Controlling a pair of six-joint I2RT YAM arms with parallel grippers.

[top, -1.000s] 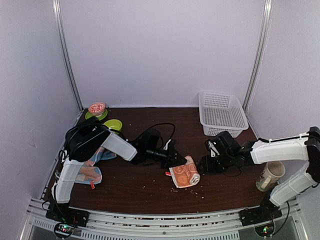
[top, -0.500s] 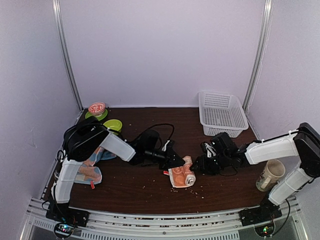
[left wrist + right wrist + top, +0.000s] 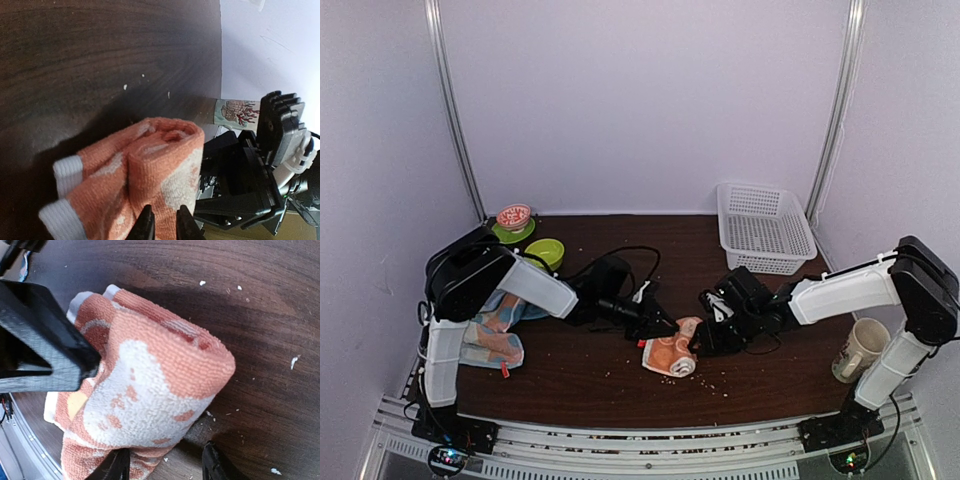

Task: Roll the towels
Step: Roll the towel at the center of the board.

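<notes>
The dark wooden tabletop [image 3: 620,385] sits inside pale lilac walls, with crumbs scattered over its near half. In the last second the orange towel [image 3: 671,354] has slid left and toward my bases, and it has tightened. A second ago a flat tongue of cloth lay spread beside a short roll. Now much of that flat part still lies unrolled, spread out with its white hem to the left of the roll. My right arm has reached further left, while my left has drawn back. I judge the orange roll only partly finished. The light-blue towel [image 3: 488,346] lies crumpled by my left base, not rolled.

My right gripper [image 3: 165,460] is spread wide, its two fingers straddling the near side of the roll. The fat end of the roll is in front of them and nothing is clamped. It looks to be pushing, not gripping.

My left gripper [image 3: 163,224] has its fingers drawn almost together, with only a thin slot between them, and the tips rest against the towel's edge. I cannot tell whether a fold of cloth is caught in that slot. From the right wrist, one of its black fingers [image 3: 47,347] presses into the roll's side, steadying it.
</notes>
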